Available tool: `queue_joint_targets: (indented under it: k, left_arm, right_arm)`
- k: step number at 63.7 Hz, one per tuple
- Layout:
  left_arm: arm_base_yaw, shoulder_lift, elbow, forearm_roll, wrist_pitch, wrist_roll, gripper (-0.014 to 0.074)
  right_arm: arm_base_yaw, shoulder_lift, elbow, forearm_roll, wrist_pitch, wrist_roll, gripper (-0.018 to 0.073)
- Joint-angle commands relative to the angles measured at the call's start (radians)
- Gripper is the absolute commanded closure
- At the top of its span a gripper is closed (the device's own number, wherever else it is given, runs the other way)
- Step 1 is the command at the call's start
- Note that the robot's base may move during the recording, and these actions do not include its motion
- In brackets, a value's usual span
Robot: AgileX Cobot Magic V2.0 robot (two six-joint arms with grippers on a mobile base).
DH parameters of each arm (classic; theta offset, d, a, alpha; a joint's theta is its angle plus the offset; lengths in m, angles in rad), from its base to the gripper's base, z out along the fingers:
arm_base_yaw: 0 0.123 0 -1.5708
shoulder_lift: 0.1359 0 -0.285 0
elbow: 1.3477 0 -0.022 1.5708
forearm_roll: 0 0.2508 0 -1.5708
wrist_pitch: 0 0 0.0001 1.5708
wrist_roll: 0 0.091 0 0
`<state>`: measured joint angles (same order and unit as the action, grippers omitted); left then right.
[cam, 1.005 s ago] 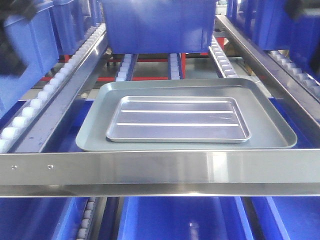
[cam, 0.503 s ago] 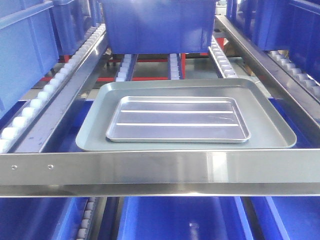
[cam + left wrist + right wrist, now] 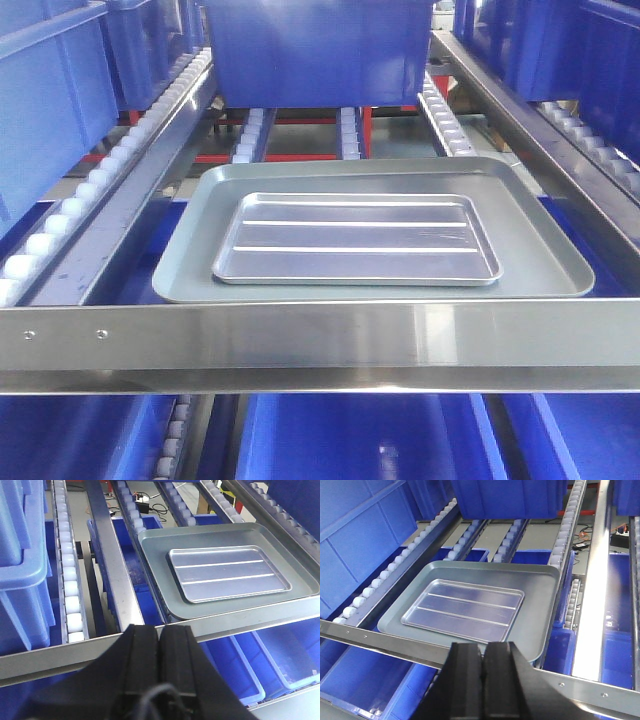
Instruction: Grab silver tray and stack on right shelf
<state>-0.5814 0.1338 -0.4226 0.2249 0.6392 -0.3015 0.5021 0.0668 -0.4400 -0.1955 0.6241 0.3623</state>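
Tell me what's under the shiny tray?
The silver tray sits inside a bigger dull grey tray. Blue bins show lower down; what's directly beneath the trays is covered.

The blue bin (image 3: 318, 50) at the front view's top was cut off by the upper edge. The steel front bar (image 3: 320, 345) sat just below the grey tray's (image 3: 540, 250) near rim.

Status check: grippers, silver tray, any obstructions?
Left gripper shut, empty. Right gripper shut, empty. Silver tray nested flat inside grey tray on middle shelf. Nothing in the way.
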Motion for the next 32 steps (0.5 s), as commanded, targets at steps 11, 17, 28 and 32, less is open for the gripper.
queue_joint_targets:
  k: [11,17,28,32]
  left_arm:
    - [-0.006,0.009,-0.03,0.012,-0.075,0.0,0.0697]
    - [-0.006,0.009,-0.03,0.012,-0.075,0.0,0.0697]
    - [-0.006,0.018,-0.016,-0.03,-0.075,0.0,0.0697]
    - [-0.006,0.018,-0.002,-0.117,-0.068,0.0,0.0697]
  right_arm:
    - [0.001,0.011,-0.026,-0.025,-0.075,-0.012,0.0508]
    - [0.001,0.011,-0.026,-0.025,-0.075,-0.012,0.0508]
    - [0.001,0.011,-0.026,-0.025,-0.075,-0.012,0.0508]
    - [0.001,0.011,-0.026,-0.025,-0.075,-0.012,0.0508]
